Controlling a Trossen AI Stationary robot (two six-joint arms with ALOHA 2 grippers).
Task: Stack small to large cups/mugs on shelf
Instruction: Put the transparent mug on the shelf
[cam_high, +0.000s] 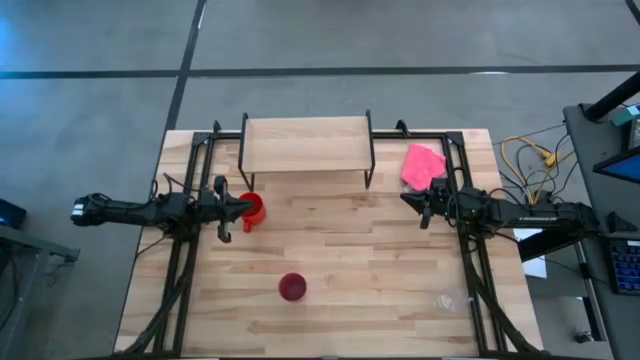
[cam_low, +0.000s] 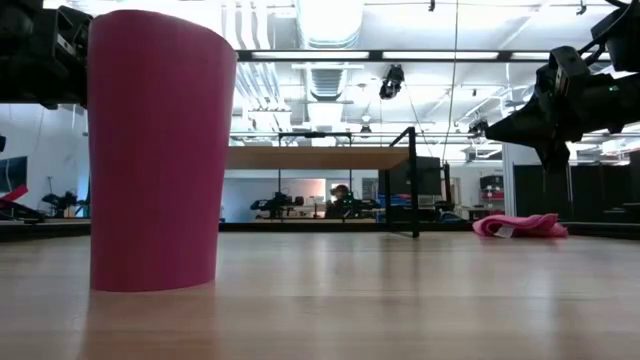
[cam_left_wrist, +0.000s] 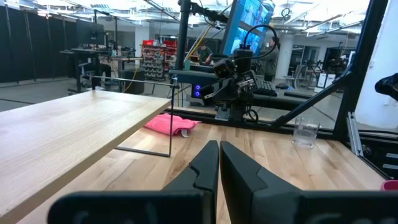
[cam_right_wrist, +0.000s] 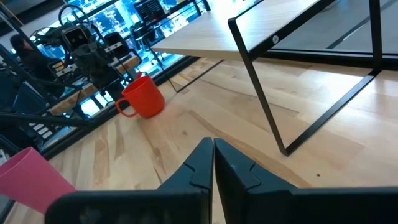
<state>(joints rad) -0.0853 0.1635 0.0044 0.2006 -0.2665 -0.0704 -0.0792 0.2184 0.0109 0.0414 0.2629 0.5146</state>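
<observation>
The red-orange mug (cam_high: 253, 208) (cam_right_wrist: 143, 98) stands upright on the tabletop left of the shelf's front, with its handle toward the near edge. My left gripper (cam_high: 243, 207) (cam_left_wrist: 219, 163) is shut and hovers at the mug's left rim; the mug does not show in its wrist view. The magenta tumbler (cam_high: 292, 287) (cam_low: 155, 150) stands upright near the table's near middle. The clear glass cup (cam_high: 447, 300) (cam_left_wrist: 305, 132) stands near the near right corner. The shelf (cam_high: 305, 145) (cam_low: 315, 158) sits at the far middle. My right gripper (cam_high: 405, 198) (cam_right_wrist: 212, 163) is shut, in the air right of the shelf.
A pink cloth (cam_high: 422, 165) (cam_low: 520, 225) lies crumpled at the far right, beside the shelf's right legs. Black frame rails (cam_high: 180, 250) run along both table sides. Bare wood lies between the shelf and the tumbler.
</observation>
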